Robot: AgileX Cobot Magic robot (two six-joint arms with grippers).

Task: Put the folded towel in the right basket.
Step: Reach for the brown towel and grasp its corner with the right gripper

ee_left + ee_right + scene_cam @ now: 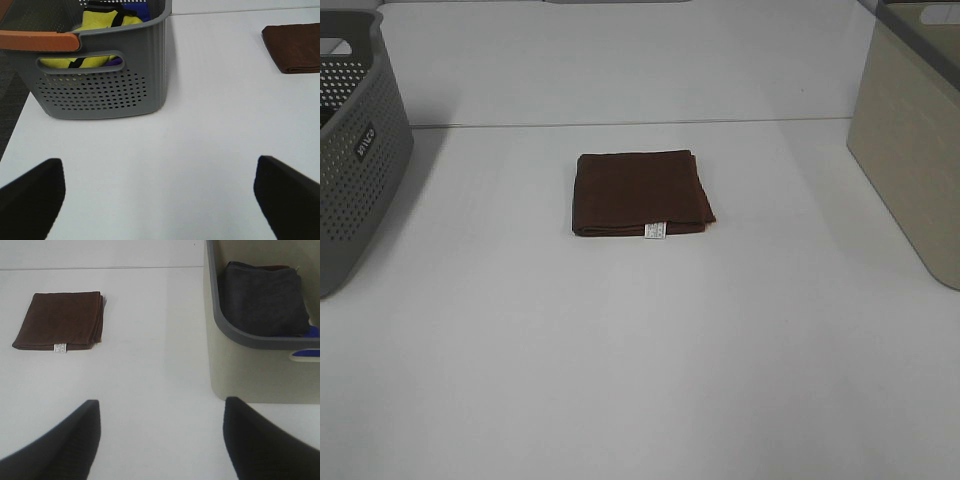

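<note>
A folded brown towel [640,193] with a small white tag lies flat in the middle of the white table. It also shows in the left wrist view [294,47] and the right wrist view [61,320]. The beige right basket [912,150] stands at the table's right edge; in the right wrist view [250,370] it holds a folded dark grey towel [264,299]. Neither gripper shows in the exterior view. My left gripper [160,200] is open and empty, well short of the towel. My right gripper [160,440] is open and empty, between towel and basket.
A grey perforated basket [350,160] stands at the left edge; in the left wrist view [100,85] it holds yellow and blue cloth [107,22] and has an orange handle [37,41].
</note>
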